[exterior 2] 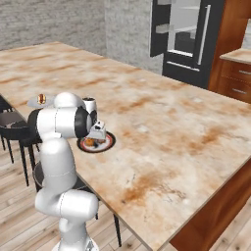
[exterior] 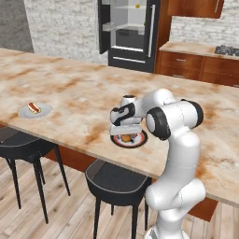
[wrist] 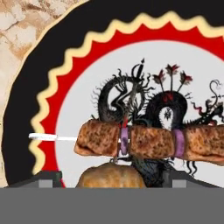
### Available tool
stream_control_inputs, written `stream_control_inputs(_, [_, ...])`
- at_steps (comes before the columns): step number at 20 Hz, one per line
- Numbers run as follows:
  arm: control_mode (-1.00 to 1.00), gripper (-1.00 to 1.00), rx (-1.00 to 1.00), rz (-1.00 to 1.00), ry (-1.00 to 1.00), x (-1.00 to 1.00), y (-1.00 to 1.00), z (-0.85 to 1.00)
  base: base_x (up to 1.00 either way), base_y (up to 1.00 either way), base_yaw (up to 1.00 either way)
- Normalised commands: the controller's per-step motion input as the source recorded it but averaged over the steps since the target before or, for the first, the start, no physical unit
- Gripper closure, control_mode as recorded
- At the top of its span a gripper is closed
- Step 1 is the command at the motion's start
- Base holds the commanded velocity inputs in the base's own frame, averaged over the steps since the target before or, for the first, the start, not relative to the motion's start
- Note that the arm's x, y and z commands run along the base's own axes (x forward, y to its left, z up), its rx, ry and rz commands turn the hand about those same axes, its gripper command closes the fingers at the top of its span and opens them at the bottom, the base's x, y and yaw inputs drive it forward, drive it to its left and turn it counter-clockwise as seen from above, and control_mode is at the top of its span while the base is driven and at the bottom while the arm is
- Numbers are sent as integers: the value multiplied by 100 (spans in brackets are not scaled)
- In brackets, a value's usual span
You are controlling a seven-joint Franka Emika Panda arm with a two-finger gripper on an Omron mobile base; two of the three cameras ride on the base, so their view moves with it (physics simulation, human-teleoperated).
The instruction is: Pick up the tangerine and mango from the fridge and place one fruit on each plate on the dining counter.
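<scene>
- The jaws stand spread over the near plate [wrist: 52,65], pointing straight down. In the hand view one dark tip rises on each side of the tangerine [wrist: 109,176], with a small gap on both sides, so nothing is pinched.
- The tangerine lies on this plate, just beside a grilled skewer [wrist: 148,142]; I cannot tell if the two touch. The fruit seems to be set down here because this plate is its goal, and the jaws are wide so that the hand can lift away without dragging it.
- The hand view shows what the base views do not: the black rim, the red wavy ring and the dark drawing in the middle of the plate. In the left base view the fruit is only a small orange spot under the hand.
- The base views show that the plate sits near the front edge of the table [exterior: 84,93], above a dark stool [exterior: 116,179].
- Further left, well apart, a second pale plate [exterior: 24,114] carries a small snack and no fruit.
- Far behind, the fridge [exterior: 151,32] stands open. A small yellow spot high inside is probably the mango [exterior: 137,6], not yet fetched.
</scene>
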Motion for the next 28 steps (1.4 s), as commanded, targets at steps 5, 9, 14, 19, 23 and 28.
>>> stream_control_inputs(5, [-100, -100, 0, 0, 0, -35, 1, 26, 0, 0, 0])
stream_control_inputs(9, [-100, -100, 0, 0, 0, -100, 0, 95, 0, 0, 0])
stream_control_inputs(14, [-100, -100, 2, 0, 0, -100, 0, 81, 0, 0, 0])
stream_control_inputs(19, [-100, -100, 5, -1, 0, -100, 0, 66, 0, 0, 0])
stream_control_inputs(23, [-100, -100, 6, -6, -2, -100, -12, 38, 0, 0, 0])
stream_control_inputs(28, [-100, -100, 0, 0, -7, -100, -25, 44, 0, 0, 0])
